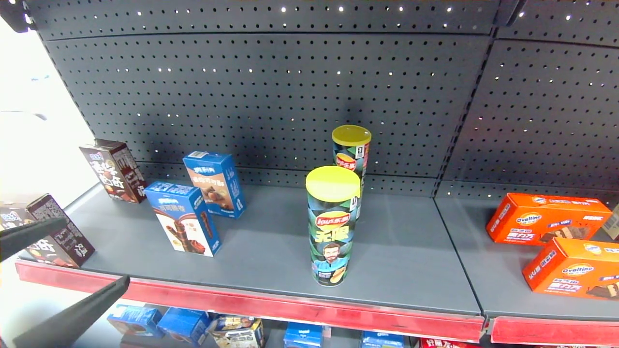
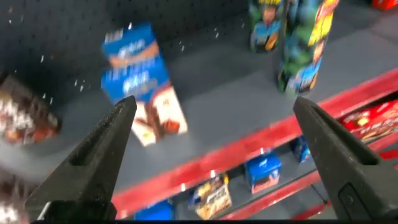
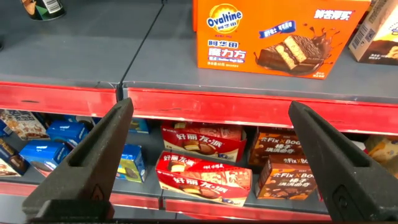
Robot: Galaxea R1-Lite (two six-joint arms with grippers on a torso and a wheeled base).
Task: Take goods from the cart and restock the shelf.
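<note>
On the grey shelf (image 1: 396, 261) stand two chip cans with yellow lids, one in front (image 1: 332, 227) and one behind (image 1: 351, 162). Left of them are two blue biscuit boxes (image 1: 183, 224) (image 1: 214, 183). My left gripper (image 1: 95, 250) hovers open and empty before the shelf's front left edge. In the left wrist view it (image 2: 214, 102) faces a blue box (image 2: 143, 84) and the cans (image 2: 305, 46). My right gripper (image 3: 209, 107) is open and empty, level with the red shelf edge (image 3: 249, 106), below an orange box (image 3: 273, 34).
Brown boxes (image 1: 113, 170) (image 1: 53, 232) stand at the shelf's left end. Two orange boxes (image 1: 549, 220) (image 1: 575, 268) lie on the right section. A perforated back panel (image 1: 271, 96) closes the shelf. The lower shelf holds red boxes (image 3: 202, 177) and blue boxes (image 1: 184, 324).
</note>
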